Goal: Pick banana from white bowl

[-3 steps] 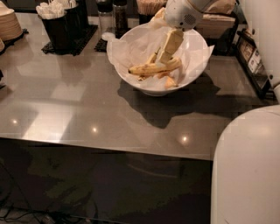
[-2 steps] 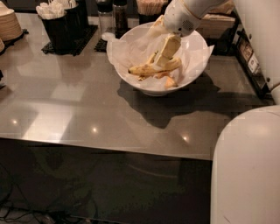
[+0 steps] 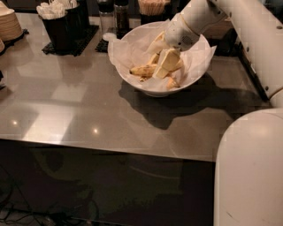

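Observation:
The white bowl (image 3: pixel 148 90), lined with crumpled white paper, stands at the back middle of the grey table. The banana (image 3: pixel 142 70), yellow with brown speckles, lies inside it and points left. My gripper (image 3: pixel 162 64) reaches down into the bowl from the upper right. It is at the banana's middle and covers that part. A stubby orange-tinted piece (image 3: pixel 172 83) lies just below the gripper in the bowl.
Black cutlery holders (image 3: pixel 62 24) stand at the back left, with shakers (image 3: pixel 112 13) and a container of sticks (image 3: pixel 154 9) behind the bowl. A stack of plates (image 3: pixel 9 26) is at the far left. My white body (image 3: pixel 252 167) fills the lower right.
My gripper has moved down and a little left, deeper into the bowl, onto the banana's middle. The banana and bowl have stayed in place.

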`<state>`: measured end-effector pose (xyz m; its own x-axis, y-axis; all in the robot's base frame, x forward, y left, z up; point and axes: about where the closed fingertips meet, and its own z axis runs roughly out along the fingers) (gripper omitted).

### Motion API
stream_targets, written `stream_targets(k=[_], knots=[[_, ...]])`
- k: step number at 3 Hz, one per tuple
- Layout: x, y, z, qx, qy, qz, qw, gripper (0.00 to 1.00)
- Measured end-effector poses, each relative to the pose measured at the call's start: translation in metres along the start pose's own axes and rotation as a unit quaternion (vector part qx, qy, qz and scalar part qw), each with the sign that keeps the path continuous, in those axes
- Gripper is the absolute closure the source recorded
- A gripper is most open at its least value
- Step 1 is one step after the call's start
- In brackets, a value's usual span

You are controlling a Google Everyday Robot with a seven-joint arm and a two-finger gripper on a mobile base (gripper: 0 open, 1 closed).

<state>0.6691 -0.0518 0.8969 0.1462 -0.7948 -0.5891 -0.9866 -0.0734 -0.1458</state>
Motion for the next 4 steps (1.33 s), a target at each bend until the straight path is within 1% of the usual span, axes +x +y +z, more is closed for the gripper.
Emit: stream_targets(k=[1,2,3,4], knots=[[0.003,-0.006,0.01,-0.003,-0.003,0.002,1.0,0.35],[0.006,-0.009,0.017,-0.007,-0.003,0.006,1.0,0.39],[0.012,-0.009,0.023,-0.013,-0.001,0.013,0.9998,0.41],[0.016,-0.009,0.027,-0.017,0.001,0.018,0.9997,0.48]])
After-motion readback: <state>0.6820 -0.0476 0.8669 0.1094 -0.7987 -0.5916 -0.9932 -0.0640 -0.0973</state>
